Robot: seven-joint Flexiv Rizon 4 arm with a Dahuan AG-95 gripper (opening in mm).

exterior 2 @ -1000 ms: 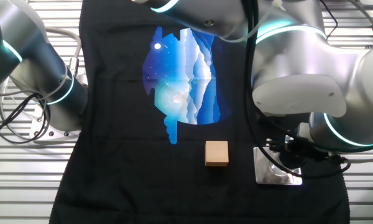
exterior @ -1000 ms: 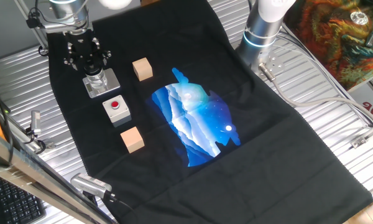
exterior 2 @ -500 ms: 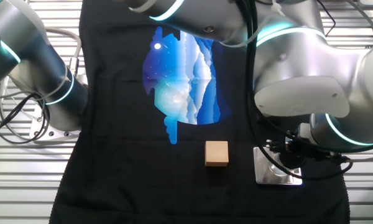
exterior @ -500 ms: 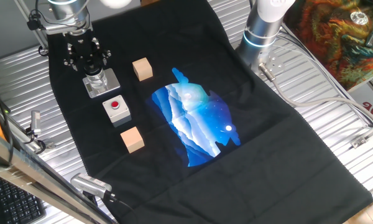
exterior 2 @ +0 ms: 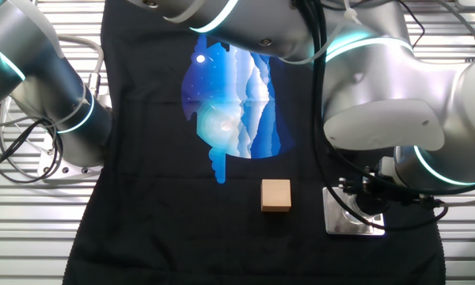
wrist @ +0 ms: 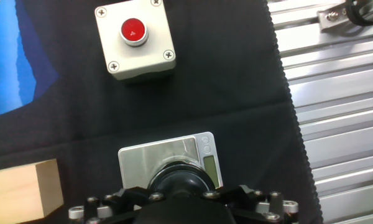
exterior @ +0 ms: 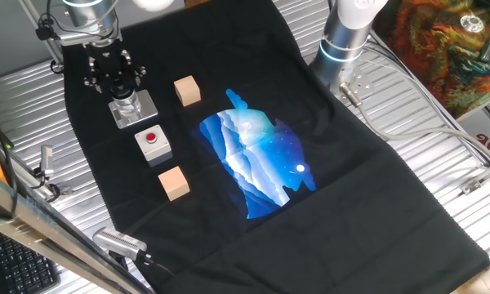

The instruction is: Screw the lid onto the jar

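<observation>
The gripper (exterior: 117,80) hovers above the jar (exterior: 128,106) near the cloth's (exterior: 359,188) corner, jaws open over the lid (wrist: 181,182); the button box (exterior: 153,144) and a wooden cube (exterior: 187,91) flank it.

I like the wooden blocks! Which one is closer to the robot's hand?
The wooden cube just right of the gripper and jar is closer. The other cube lies farther off, past the grey box with the red button.
</observation>
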